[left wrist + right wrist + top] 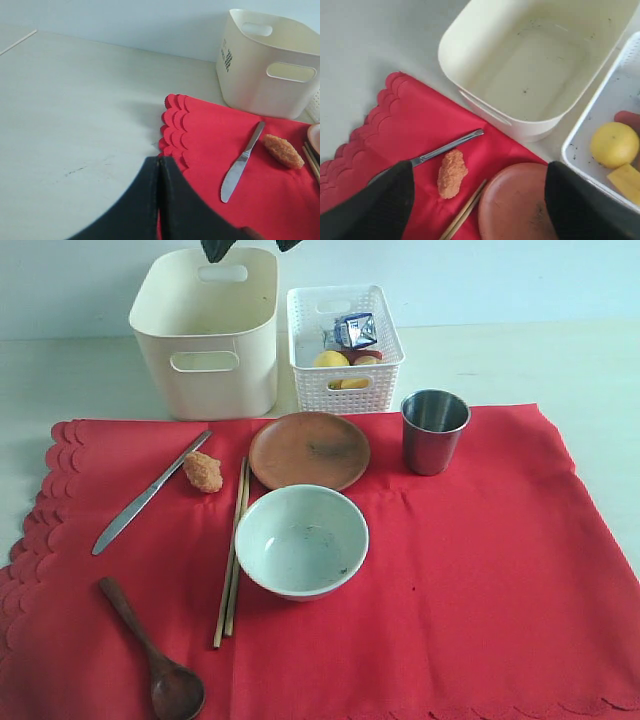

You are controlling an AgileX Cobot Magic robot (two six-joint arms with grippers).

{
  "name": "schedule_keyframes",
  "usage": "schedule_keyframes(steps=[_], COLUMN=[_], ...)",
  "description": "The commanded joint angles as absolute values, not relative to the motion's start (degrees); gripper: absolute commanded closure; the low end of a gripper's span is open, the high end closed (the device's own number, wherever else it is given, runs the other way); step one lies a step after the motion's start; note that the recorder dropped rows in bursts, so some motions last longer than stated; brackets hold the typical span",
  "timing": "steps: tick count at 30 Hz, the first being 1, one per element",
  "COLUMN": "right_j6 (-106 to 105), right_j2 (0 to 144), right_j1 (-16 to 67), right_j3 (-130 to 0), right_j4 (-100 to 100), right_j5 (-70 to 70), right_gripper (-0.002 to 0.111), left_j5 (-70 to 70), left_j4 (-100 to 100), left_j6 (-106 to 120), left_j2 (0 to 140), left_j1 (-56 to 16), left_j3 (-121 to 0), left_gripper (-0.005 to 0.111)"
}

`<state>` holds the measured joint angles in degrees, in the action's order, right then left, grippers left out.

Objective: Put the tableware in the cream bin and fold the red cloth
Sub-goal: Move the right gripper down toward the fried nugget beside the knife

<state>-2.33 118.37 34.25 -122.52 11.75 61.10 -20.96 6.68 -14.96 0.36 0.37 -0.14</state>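
The right gripper, fingers spread above the knife lying on the cloth before the bin, may snag fabric or the neighbouring nugget; the left gripper has fingers pressed together.

Light bright, even, diffuse, cool-white. Shadows soft and short: faint rim under white bowl, under steel cup. Mild sheen on silver knife and cup wall. Oversaturated red cloth, weave lost. Exterior view slightly soft throughout. Left wrist view: left gripper near-black, blurred, detail crushed.
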Motion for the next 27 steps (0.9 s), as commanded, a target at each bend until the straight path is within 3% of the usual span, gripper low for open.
schedule_keyframes(steps=[1, 27], right_j6=[-3.02, -3.02], right_j2=[117.96, 130.82], right_j1=[36.02, 41.34], right_j3=[-122.86, -122.61], right_j4=[11.68, 13.39], right_j5=[61.1, 63.42], right_gripper=[0.039, 0.039], left_j5=[-20.69, -20.69], left_j4=[6.97, 6.97], left_j6=[-14.8, -14.8], left_j2=[0.0, 0.0], left_j1=[-0.03, -0.03], left_j3=[0.0, 0.0], left_gripper=[0.107, 0.107])
